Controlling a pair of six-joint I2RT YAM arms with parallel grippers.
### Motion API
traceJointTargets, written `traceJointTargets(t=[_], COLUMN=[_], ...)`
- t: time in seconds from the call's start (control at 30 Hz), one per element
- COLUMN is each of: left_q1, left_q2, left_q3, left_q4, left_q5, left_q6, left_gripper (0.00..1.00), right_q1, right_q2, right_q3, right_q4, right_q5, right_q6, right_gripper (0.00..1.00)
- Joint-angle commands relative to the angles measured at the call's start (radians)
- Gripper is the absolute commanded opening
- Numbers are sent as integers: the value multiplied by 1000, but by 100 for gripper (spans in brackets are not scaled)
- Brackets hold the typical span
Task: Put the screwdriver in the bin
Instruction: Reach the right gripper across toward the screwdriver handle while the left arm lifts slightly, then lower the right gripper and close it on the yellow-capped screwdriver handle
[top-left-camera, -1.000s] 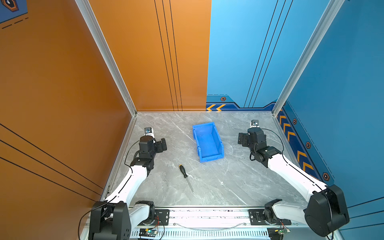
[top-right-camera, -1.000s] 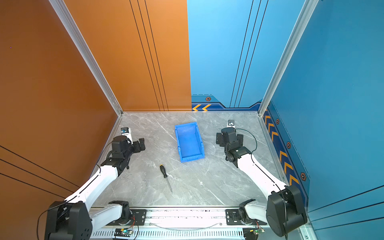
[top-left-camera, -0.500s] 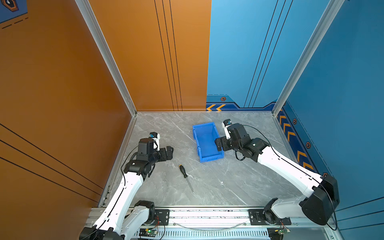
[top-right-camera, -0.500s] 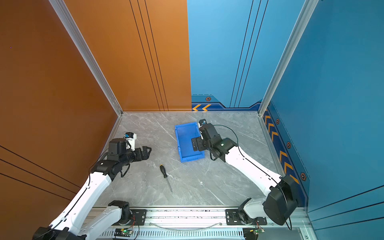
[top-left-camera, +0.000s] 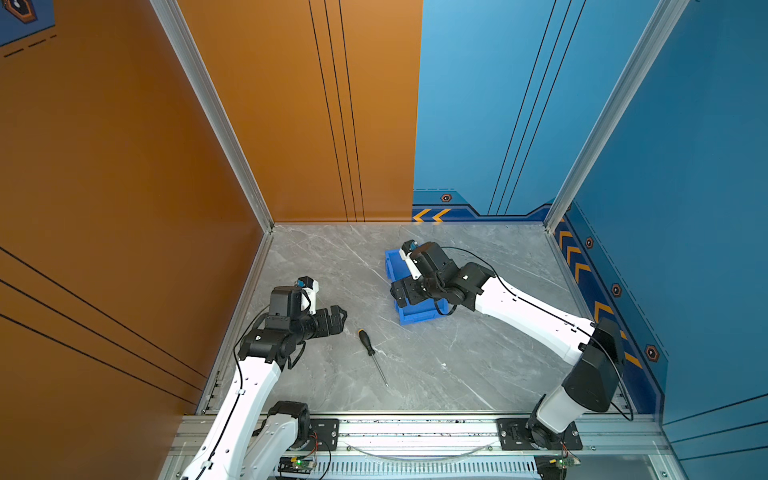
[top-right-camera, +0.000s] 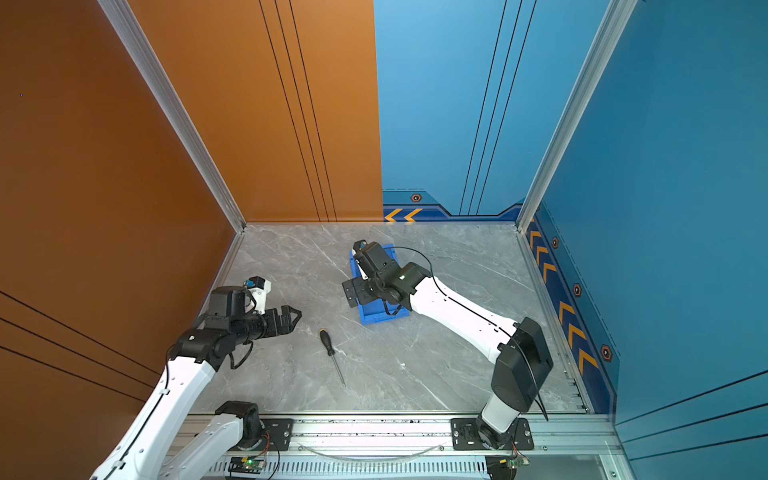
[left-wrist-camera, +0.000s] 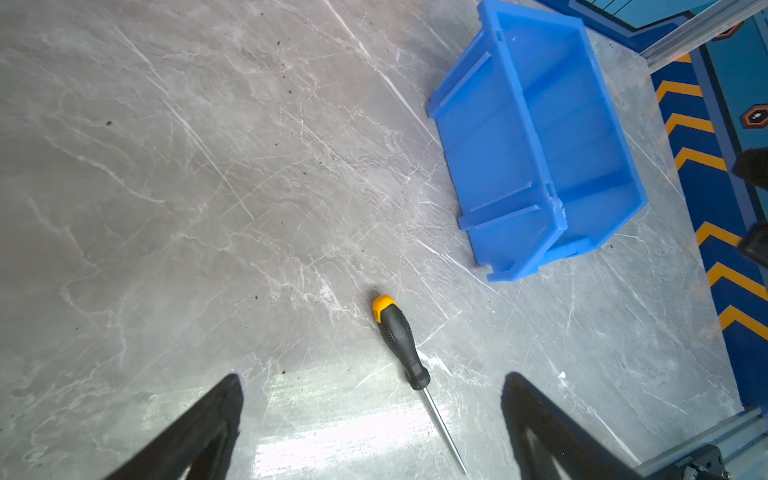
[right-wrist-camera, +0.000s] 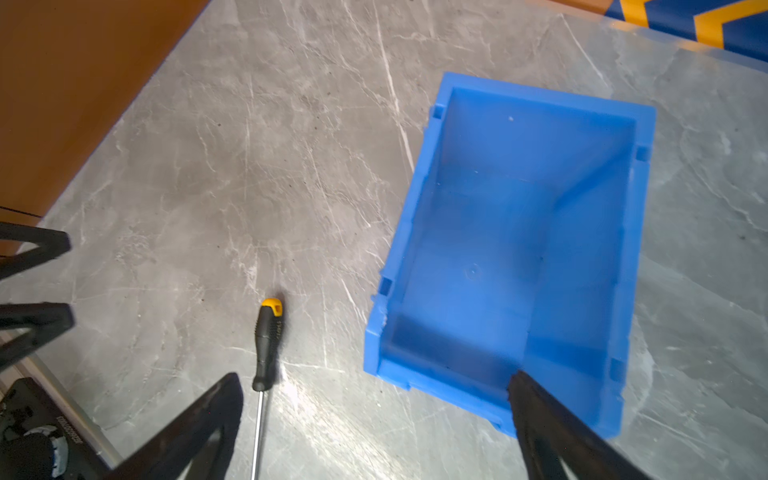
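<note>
On the grey table (top-left-camera: 457, 374), near-left of the bin (top-left-camera: 417, 318), you've got the screwdriver (top-left-camera: 371, 353) lying flat. It's outside the bin, close but apart from it, nothing gripping it. Yellow cap points far, shaft tip points near (angled a bit right). Same layout in both top views: screwdriver (top-right-camera: 330, 353), bin (top-right-camera: 380, 318).

Your left gripper (top-left-camera: 341, 318) sits just left of the handle, not touching, jaws spread. The left wrist view shows the screwdriver (left-wrist-camera: 401, 345) lying between the open fingers (left-wrist-camera: 216, 419).

Your right gripper (top-left-camera: 395, 293) hangs over the bin's left side, jaws spread wide, holding nothing. In the right wrist view one finger covers the bin's (right-wrist-camera: 498, 232) near lip and the other sits beside the shaft.
</note>
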Motion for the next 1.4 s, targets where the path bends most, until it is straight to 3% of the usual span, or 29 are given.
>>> traceJointTargets(t=[0.0, 0.2, 0.47, 0.87, 1.37], left_q1=[21, 13, 34, 23, 50], left_q2=[32, -2, -100, -166, -167], left_q3=[-18, -82, -224, -302, -306], left_q4=[14, 70, 88, 105, 109], left_q5=[64, -17, -100, -148, -172], left_q6=[-36, -147, -347, -416, -406], left_gripper=[98, 98, 98, 98, 98], right_q1=[57, 134, 186, 201, 220], right_q2=[73, 212, 347, 512, 580], right_q3=[88, 205, 239, 285, 288], right_q4=[-69, -102, -104, -99, -96], right_q5=[35, 67, 69, 65, 34], right_q6=[40, 93, 161, 199, 173], right_gripper=[100, 100, 99, 90, 73])
